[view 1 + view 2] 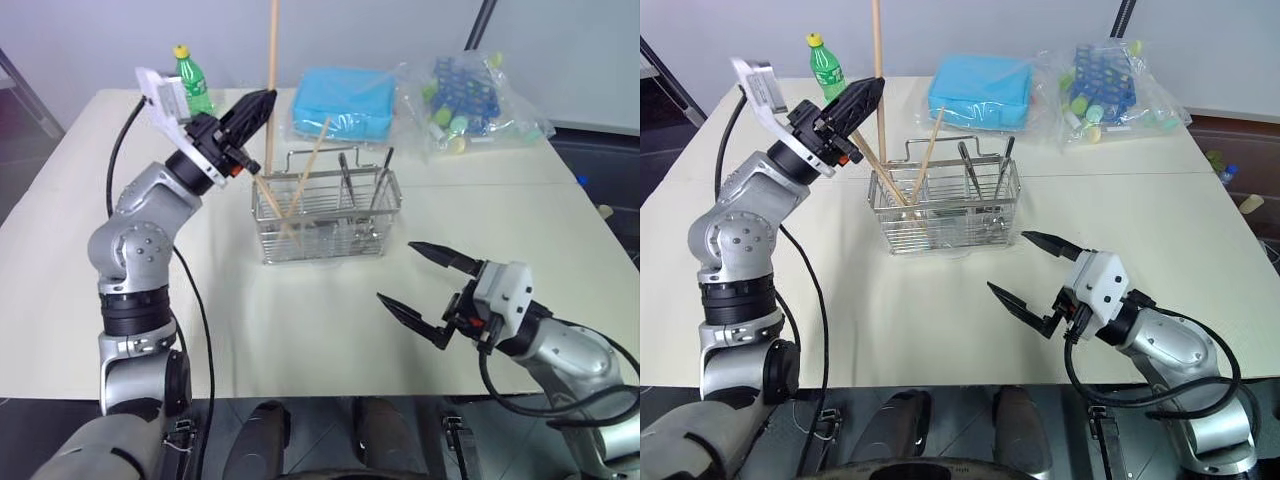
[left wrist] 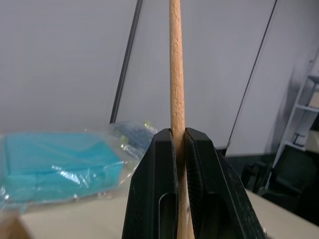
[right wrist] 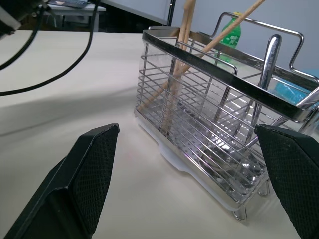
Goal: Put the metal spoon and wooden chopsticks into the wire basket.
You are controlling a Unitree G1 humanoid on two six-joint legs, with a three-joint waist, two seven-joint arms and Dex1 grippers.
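- Left gripper [image 1: 262, 100] pinching one long, thin, light-brown wooden chopstick [image 1: 271, 60], stick held upright above the left end of the rectangular chrome wire-mesh basket [image 1: 325, 215] on the cream tabletop [image 1: 300, 330].
- Two more wooden sticks already leaning inside the basket's left compartment; slim silver-grey metal spoon [image 1: 345, 180] standing in a compartment to the right of them, beside other metal utensils.
- Right gripper [image 1: 425, 290] spread wide, empty, hovering low over the tabletop just right of and nearer than the basket.
- Step in hand, by judgement: lowering the held stick into the basket. Best done by centring the lower tip over the open left cell, clear of the rim wire and loop handle.
- Keep the stick near vertical while descending; release only once the tip sits below the rim.
- Risk: tip catching the rim or the leaning sticks and tipping the light basket.
- Green plastic bottle [image 1: 193, 80] behind the left arm, worth avoiding when withdrawing.
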